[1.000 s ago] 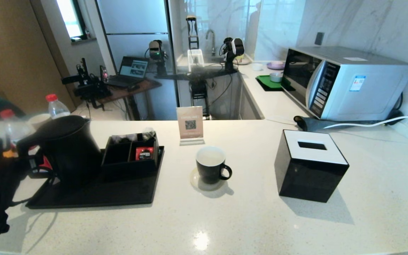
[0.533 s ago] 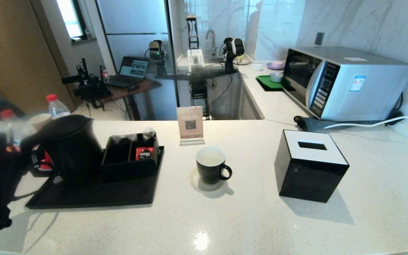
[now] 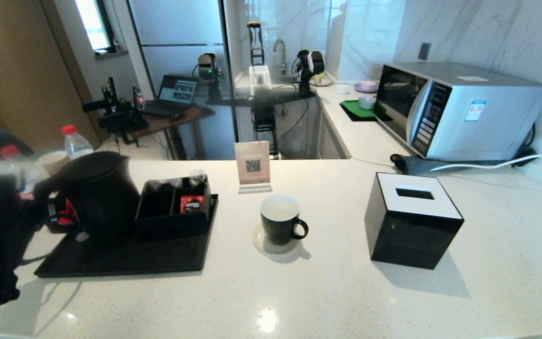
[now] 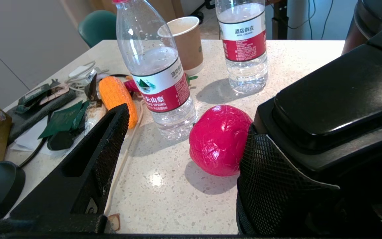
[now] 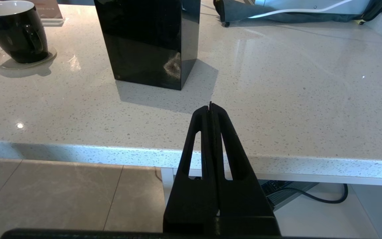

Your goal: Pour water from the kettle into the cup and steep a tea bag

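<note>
Matte black against pale stone: from the head view, the kettle point(image 3: 99, 195) stands upright at the left end of the black tray point(image 3: 158, 256), its loop handle turned toward the left edge, where the left gripper point(image 3: 47, 207) sits right at that handle. The cup point(image 3: 280, 219) rests on a saucer well to the kettle's right, past the compartment box point(image 3: 173, 207), so I'd judge any pour will have to carry the kettle rightward across the tray. The left arm is plainly the nearer one; the right arm is not in this view. From the left wrist view, the left gripper's fingers point(image 4: 95, 156) are spread wide, one standing free over the counter, the other hard against the kettle's handle point(image 4: 337, 109), which fills that side; whether the handle lies fully between them I cannot tell. Beyond sit a red ball point(image 4: 219, 139) and two water bottles point(image 4: 154, 66). From the right wrist view, the right gripper point(image 5: 211, 108) is pressed together, parked below the counter edge, the cup point(image 5: 12, 31) far off to the left of the tissue box point(image 5: 148, 39).
</note>
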Motion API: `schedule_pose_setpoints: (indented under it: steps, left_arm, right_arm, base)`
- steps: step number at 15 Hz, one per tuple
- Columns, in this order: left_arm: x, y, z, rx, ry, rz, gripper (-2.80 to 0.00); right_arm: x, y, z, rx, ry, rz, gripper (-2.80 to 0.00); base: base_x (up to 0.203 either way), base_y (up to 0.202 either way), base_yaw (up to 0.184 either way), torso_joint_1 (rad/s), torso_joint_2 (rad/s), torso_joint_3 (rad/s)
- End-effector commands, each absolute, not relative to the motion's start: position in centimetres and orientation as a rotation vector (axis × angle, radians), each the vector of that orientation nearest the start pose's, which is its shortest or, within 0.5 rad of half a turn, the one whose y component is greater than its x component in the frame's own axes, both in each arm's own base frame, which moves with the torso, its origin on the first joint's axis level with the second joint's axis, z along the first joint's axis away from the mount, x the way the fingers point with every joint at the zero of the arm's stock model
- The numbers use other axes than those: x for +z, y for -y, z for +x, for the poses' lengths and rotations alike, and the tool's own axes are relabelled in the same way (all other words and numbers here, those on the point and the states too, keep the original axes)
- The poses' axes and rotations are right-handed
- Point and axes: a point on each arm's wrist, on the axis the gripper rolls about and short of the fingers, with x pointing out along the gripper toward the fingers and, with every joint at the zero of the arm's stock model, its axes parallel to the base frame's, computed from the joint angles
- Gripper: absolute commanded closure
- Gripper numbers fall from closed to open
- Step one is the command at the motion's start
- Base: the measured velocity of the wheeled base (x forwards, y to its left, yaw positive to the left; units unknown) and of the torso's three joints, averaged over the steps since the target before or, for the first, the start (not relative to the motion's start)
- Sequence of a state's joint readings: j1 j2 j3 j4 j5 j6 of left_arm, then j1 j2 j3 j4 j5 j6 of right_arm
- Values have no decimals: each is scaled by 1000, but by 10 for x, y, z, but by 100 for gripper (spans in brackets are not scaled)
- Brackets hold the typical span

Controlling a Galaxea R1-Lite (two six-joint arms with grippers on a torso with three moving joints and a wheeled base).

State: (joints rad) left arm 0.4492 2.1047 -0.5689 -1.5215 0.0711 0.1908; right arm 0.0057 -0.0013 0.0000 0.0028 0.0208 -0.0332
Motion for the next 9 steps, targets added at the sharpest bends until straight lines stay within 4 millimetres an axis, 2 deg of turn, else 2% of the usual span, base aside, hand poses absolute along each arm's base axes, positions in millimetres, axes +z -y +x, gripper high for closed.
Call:
schedule_pose_setpoints:
  steps: [1,4,5,6,9]
  left_arm:
    - [91,-148,303,521,-10,195,-280]
    - [90,-148,303,522,-13,195,-280]
    - [89,-147,303,520,-17,194,-104]
    - [88,-147,303,518,-23,193,0]
    - [89,-147,304,518,-17,194,0]
  right_arm:
    - [75,0,-23,28,-3,-34,0]
    - [75,0,-23,28,-3,-34,0]
    - [75,0,-23,28,-3,-34,0]
    - [75,0,-23,28,-3,-34,0]
    - [75,0,-23,28,-3,-34,0]
  base:
    - [0,0,0,0,0,0]
    - [0,0,0,0,0,0]
    - [0,0,0,0,0,0]
    - [0,0,0,0,0,0]
    - [0,0,0,0,0,0]
